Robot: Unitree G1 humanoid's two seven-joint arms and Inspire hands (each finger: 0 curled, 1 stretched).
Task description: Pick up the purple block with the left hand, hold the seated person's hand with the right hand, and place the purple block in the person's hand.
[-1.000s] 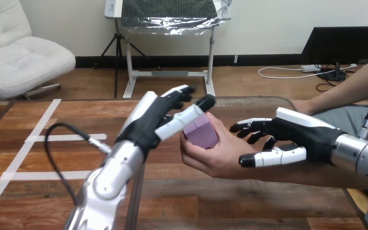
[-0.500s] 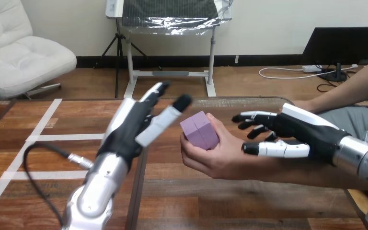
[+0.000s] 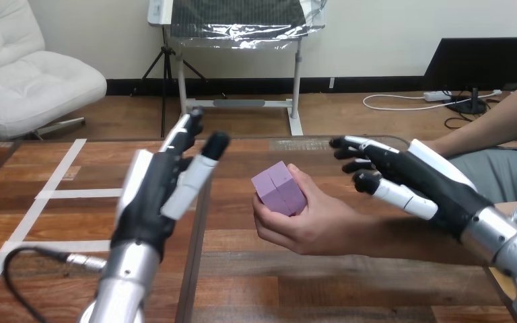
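Note:
The purple block (image 3: 280, 189) rests in the person's hand (image 3: 309, 222), whose fingers curl under and around it above the table's middle. My left hand (image 3: 156, 188) is open, fingers straight and pointing up, well to the left of the block and touching nothing. My right hand (image 3: 414, 178) is open too, fingers spread, raised above and behind the person's wrist and forearm (image 3: 410, 239); it is apart from them.
The wooden table (image 3: 256, 282) has white tape lines (image 3: 40, 195) at its left. A black cable (image 3: 33, 259) loops from my left forearm near the bottom left. The person's arm comes in from the right edge.
My left hand has drawn back leftward from the block, which stays in the person's hand. My right hand has lifted off the person's wrist and opened upward.

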